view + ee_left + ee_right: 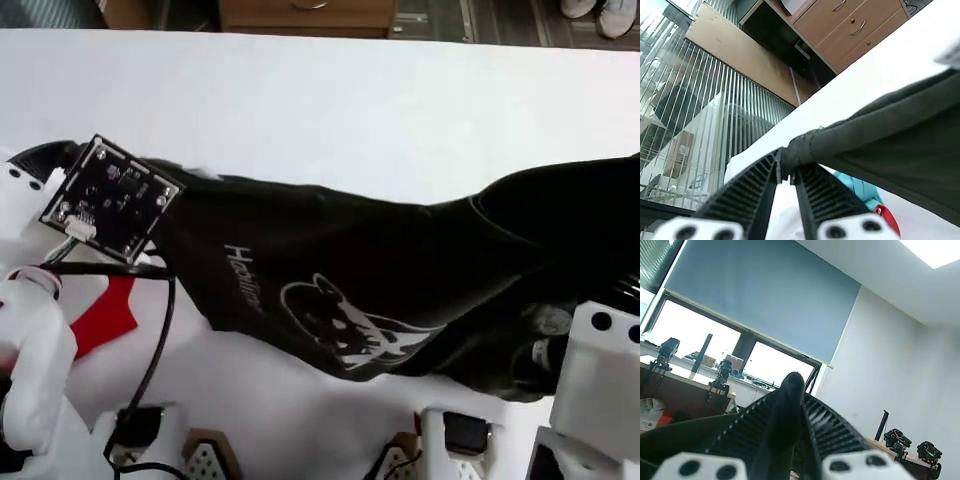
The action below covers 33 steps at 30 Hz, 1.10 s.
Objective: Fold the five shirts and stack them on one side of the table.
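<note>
Both claws (786,169) (791,399) tight on black shirt (400,262)

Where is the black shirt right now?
In the high view the black shirt stretches across the white table, one end pinched in the left claw, the other in the right claw.

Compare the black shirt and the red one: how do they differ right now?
The black shirt is stretched between the left gripper and right gripper, both shut on it; the red shirt lies on the table, ungripped. The black shirt shows a white print; the red shirt's visible patch is plain.
</note>
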### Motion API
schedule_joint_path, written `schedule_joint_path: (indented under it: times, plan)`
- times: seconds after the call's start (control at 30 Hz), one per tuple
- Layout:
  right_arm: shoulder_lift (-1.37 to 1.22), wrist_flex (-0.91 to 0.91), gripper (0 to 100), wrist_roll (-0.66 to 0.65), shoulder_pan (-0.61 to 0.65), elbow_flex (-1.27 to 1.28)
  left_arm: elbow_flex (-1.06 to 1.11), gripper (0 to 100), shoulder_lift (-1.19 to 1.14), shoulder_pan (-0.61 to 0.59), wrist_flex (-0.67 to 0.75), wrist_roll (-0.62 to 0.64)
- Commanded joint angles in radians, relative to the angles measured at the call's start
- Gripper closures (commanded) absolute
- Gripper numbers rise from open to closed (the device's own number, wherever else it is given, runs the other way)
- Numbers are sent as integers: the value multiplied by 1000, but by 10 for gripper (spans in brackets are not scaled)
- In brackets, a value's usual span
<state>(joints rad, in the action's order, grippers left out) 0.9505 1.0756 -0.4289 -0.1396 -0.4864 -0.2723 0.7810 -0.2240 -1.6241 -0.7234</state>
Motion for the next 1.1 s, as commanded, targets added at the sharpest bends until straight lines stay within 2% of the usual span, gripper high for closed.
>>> schedule_joint_path:
  times: [0.0, 0.33, 0.6, 0.8, 1.07]
  plan:
    - [-4, -19, 979, -9, -15, -12, -22, 980, -6, 2, 3, 6]
    - [7, -21, 979, -9, -13, -66, -82, 980, 61, 0, 8, 9]
    - [-4, -24, 979, -5, -13, -117, 50, 980, 86, 0, 15, 9]
    - [5, -25, 979, -8, -13, -124, 10, 980, 86, -3, 8, 9]
    - [5, -19, 979, -3, -8, -170, -104, 980, 86, -133, -18, 5]
